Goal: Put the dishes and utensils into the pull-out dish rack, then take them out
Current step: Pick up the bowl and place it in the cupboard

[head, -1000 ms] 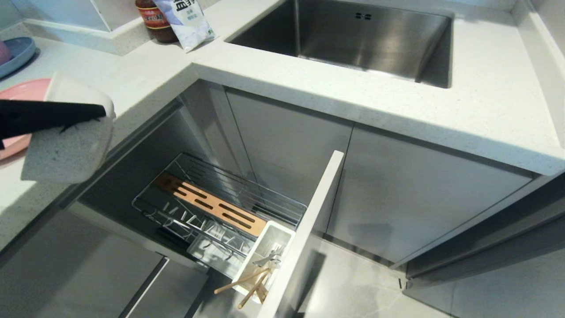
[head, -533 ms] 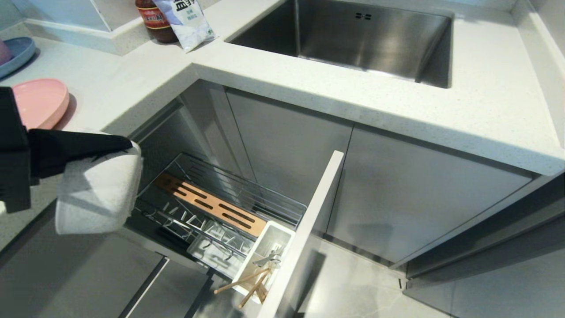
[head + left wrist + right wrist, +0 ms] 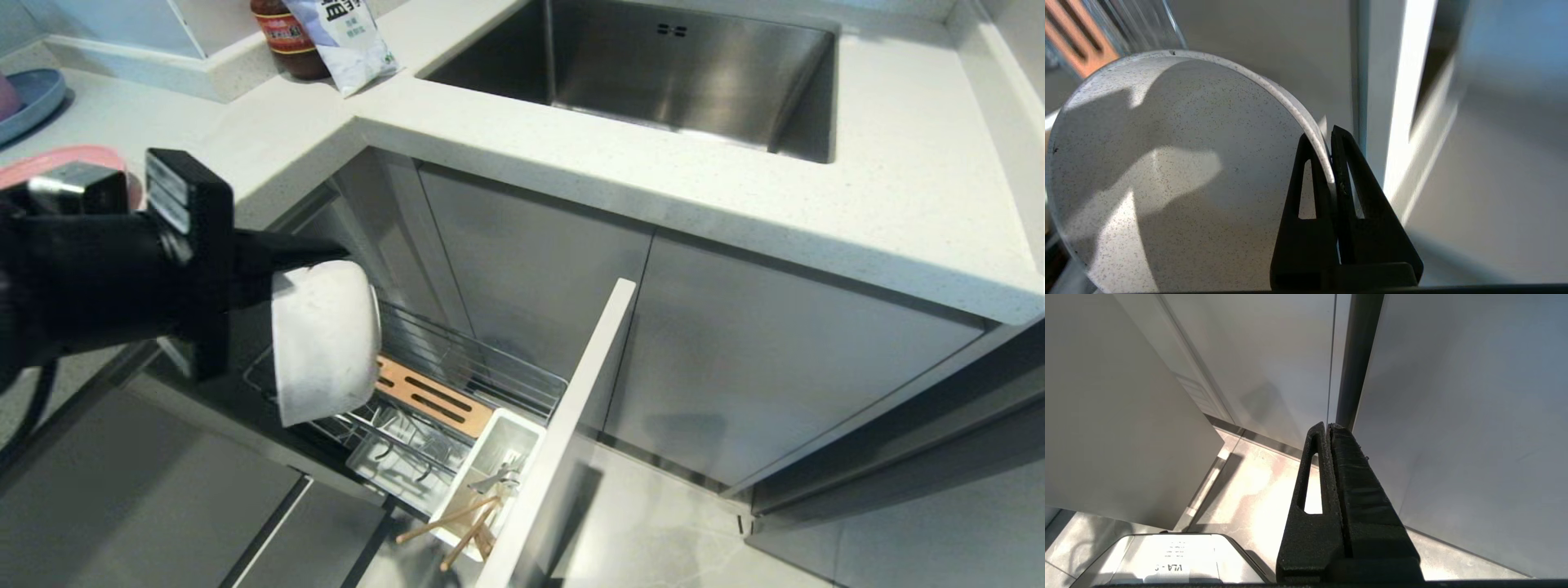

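Head view: left gripper (image 3: 339,261) at centre-left, jaws clamped on the rim of the round off-white speckled bowl (image 3: 325,343), tipped on edge above the chrome wire pull-out dish rack (image 3: 482,367). Bowl looks rigid, smooth, probably breakable and slippery; the thin rim pinch gives little margin. Right gripper (image 3: 1328,430) closed, empty, well above the floor.

Stainless-steel rectangular sink (image 3: 653,73) recessed in the white speckled stone tabletop (image 3: 735,188), far right of the hand. Brown-lidded glass jar (image 3: 282,37) and white printed pouch (image 3: 343,41) stand beyond it; a round blue plate (image 3: 28,102) lies behind it.
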Robot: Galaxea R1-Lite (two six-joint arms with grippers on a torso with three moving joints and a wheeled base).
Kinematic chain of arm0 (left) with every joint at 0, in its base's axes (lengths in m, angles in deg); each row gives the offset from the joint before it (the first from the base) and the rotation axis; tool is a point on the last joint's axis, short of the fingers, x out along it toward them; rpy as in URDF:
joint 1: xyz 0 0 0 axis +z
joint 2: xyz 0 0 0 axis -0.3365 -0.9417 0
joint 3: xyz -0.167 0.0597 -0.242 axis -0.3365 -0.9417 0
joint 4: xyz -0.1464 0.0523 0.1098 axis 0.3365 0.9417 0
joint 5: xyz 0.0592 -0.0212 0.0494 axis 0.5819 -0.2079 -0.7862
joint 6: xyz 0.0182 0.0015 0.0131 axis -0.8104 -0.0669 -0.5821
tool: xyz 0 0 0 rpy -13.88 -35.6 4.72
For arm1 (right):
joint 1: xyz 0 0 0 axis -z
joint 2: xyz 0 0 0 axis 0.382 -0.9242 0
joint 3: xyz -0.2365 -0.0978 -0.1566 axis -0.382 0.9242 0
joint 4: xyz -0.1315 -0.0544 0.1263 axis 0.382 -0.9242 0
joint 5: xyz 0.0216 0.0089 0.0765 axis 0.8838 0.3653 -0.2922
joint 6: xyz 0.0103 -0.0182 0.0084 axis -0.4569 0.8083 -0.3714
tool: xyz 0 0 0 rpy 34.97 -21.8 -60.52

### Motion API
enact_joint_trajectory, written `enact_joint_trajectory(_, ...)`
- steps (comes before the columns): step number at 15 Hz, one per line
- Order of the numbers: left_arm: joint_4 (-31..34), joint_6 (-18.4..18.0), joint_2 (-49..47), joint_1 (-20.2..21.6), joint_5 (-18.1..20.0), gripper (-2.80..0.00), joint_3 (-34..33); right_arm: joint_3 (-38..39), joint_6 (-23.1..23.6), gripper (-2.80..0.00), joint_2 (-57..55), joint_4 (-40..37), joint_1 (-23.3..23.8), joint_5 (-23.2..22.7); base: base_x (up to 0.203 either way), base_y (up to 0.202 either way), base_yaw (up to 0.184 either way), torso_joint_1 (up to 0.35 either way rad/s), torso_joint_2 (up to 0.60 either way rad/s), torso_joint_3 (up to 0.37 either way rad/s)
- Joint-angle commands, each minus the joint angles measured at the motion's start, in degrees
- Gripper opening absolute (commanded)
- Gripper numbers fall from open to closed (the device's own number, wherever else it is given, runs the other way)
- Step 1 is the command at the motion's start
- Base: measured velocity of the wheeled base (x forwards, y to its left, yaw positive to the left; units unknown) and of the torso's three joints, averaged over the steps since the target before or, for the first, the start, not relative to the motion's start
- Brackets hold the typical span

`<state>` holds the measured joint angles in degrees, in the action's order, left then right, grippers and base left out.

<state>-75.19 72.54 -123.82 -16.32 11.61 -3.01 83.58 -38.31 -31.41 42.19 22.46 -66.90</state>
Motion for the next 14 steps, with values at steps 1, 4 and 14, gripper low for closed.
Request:
enact_joint_trajectory(1,-10.1,3.4,-8.5,0.0,-7.5,-2.8,-2.8,0.1,0.0,-2.8,0.1,0.0,0.0,0.0,0.0,0.0,0.0,0.0,0.0,0.0)
enact_joint_trajectory(4,-19.8,6.8,-15.3,0.7,-13.4,-2.8,-5.8,0.1,0.0,-2.8,0.1,0.0,0.0,0.0,0.0,0.0,0.0,0.0,0.0,0.0)
enact_joint_trajectory(14,-51.6,11.8,-27.1,5.6,-14.2,-2.8,-19.5,0.1,0.0,-2.8,0.1,0.0,0.0,0.0,0.0,0.0,0.0,0.0,0.0,0.0)
